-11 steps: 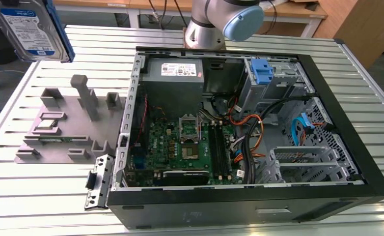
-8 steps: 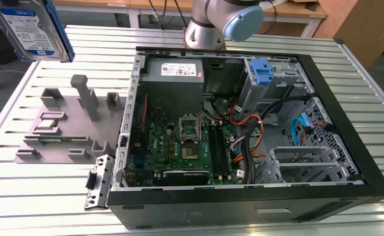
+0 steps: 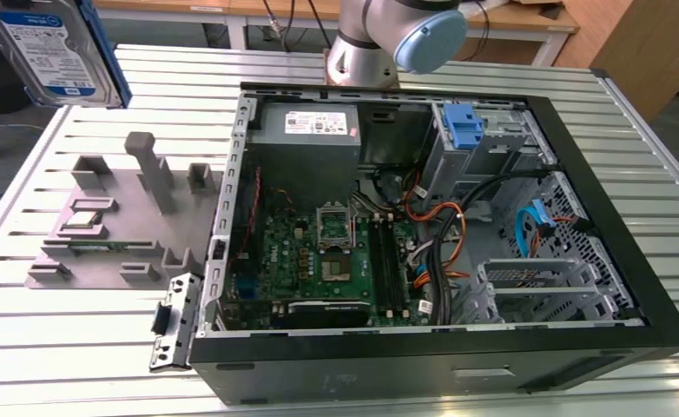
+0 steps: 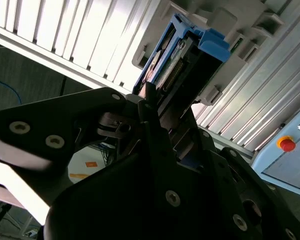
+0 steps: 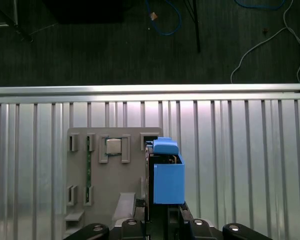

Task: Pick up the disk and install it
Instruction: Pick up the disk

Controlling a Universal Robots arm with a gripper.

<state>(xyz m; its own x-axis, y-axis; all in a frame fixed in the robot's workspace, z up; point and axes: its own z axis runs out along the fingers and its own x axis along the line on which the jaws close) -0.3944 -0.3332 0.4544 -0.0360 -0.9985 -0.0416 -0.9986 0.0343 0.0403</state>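
The disk (image 3: pixel 52 48) is a silver hard drive with a blue-and-white label and blue side rails. It hangs high in the air at the exterior view's far left, above the slatted table. In both wrist views my gripper (image 5: pixel 162 216) (image 4: pixel 159 112) is shut on the disk (image 5: pixel 168 175) (image 4: pixel 182 52), which stands on edge between the fingers. Directly below it in the first wrist view lies the grey fixture tray (image 5: pixel 115 175). The open computer case (image 3: pixel 617 261) lies on its side to the exterior view's right of the disk, with a blue-latched drive bay (image 3: pixel 463 129) at its far corner.
The grey fixture tray (image 3: pixel 114 234) holds a small square processor chip (image 3: pixel 86 217) and a memory stick. Inside the case are a grey power supply (image 3: pixel 307 128), the motherboard (image 3: pixel 316 261) and loose cables (image 3: pixel 456 217). The arm's base (image 3: pixel 392 39) stands behind the case.
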